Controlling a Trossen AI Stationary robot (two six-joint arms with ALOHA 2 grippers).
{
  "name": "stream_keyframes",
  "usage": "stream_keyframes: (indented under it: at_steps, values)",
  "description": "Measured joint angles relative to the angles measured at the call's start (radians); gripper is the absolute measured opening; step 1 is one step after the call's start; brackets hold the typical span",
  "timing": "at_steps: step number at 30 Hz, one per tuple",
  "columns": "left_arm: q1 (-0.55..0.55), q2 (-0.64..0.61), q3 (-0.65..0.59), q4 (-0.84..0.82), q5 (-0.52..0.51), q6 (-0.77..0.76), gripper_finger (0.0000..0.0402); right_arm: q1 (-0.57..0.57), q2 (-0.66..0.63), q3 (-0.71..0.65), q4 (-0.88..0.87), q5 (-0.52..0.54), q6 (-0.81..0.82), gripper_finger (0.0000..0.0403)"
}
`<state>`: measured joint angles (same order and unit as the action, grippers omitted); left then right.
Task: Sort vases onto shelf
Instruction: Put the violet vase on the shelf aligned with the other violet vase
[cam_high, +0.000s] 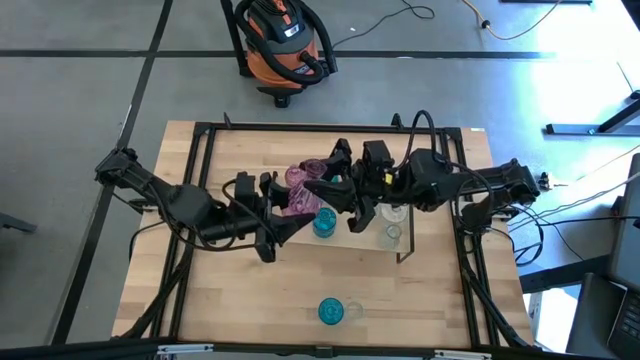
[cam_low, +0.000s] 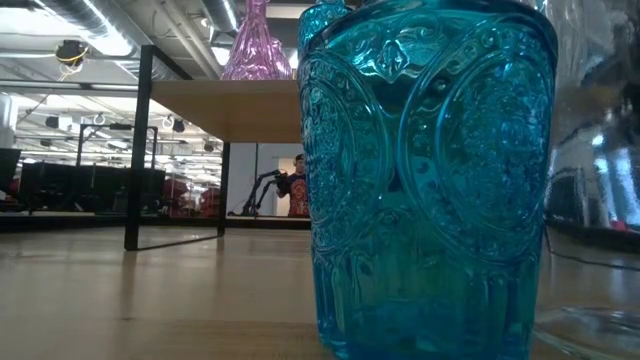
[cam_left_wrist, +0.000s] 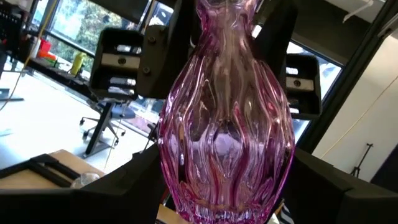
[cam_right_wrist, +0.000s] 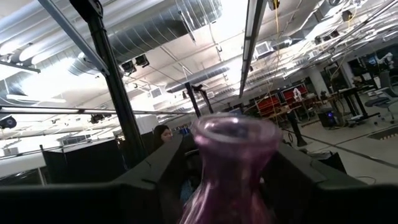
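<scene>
A: Looking down on the table (cam_high: 240, 300) first: the shelf (cam_high: 400, 243) sits mid-table, and both arms meet over its left end, right where the pink vases cluster.

B: And the pink vase (cam_left_wrist: 225, 130) between them?

A: Upright, long axis vertical, neck up. The left gripper (cam_high: 283, 205) comes at it from the left, fingers either side of the belly, spread wide around it and apparently gripping. The right gripper (cam_high: 335, 187) reaches in from the opposite side, up at the neck.

B: Is the right one holding?

A: Can't tell; its fingers flank the vase's rim, but contact isn't clear.

B: So who's nearer?

A: Both are on it. I'd judge the left carries it. A teal glass (cam_high: 325, 222) stands just beside them, another (cam_high: 331, 311) well apart near the front edge.
</scene>
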<state>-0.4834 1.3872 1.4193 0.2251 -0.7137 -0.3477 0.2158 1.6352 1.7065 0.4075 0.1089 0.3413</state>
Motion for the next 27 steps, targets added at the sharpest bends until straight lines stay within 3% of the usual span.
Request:
stream_keyframes:
  at_steps: [4, 10, 19, 27]
  values:
    - [0.0, 0.0, 0.0, -0.018, 0.001, -0.021, 0.0257, -0.014, 0.0, 0.0, -0.008, -0.018, 0.002, 0.0164]
    - [0.003, 0.001, 0.0, -0.019, 0.008, -0.011, 0.0257, -0.022, -0.001, 0.001, -0.024, -0.052, 0.022, 0.0092]
    - [0.008, 0.0, 0.0, -0.016, 0.018, -0.005, 0.0257, -0.028, -0.003, 0.002, -0.042, -0.076, 0.021, 0.0087]
    - [0.009, -0.007, 0.0, -0.017, -0.004, -0.017, 0.0357, -0.028, -0.007, 0.002, -0.083, -0.075, -0.03, 0.0087]
